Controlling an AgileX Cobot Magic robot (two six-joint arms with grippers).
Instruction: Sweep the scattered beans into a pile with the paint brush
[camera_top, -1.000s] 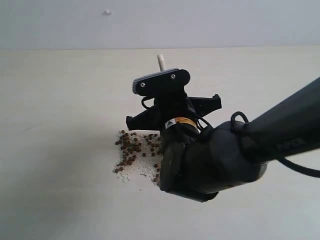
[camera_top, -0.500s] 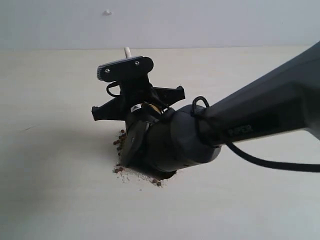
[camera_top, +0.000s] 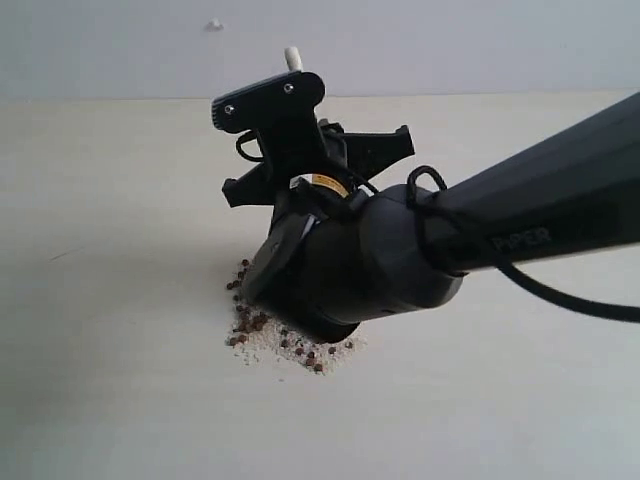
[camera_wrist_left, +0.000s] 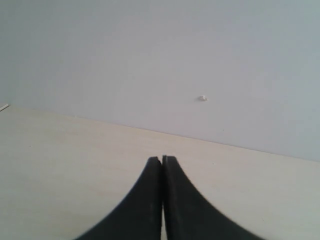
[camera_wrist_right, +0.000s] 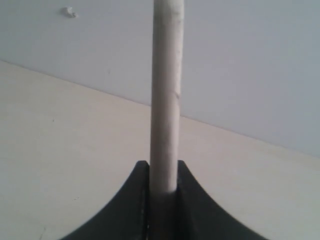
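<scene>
The paint brush (camera_wrist_right: 167, 90) is clamped by its pale round handle between the black jaws of the right pincer (camera_wrist_right: 163, 169), which are pressed against it on both sides. In the right wrist view the handle is seen running straight out from the jaws, across the bench and up over the pale wall. In the exterior view only the handle's end (camera_top: 293, 57) is shown, poking out above the black wrist of the right arm (camera_top: 520, 220); the ferrule and bristles are hidden behind the arm's bulk.

The beans (camera_top: 248, 322) are gathered in a loose cluster on the bench (camera_top: 120, 300), directly under the right wrist and partly covered by it. They are mixed with off-white crumbs (camera_top: 262, 347), and a few are strewn along the cluster's near edge.

The left pincer (camera_wrist_left: 161, 161) is seen only in its own wrist view. Its jaws are brought together with nothing between them, over bare bench and pointed at the wall (camera_wrist_left: 150, 50), where a small white mark (camera_wrist_left: 202, 98) is found.
</scene>
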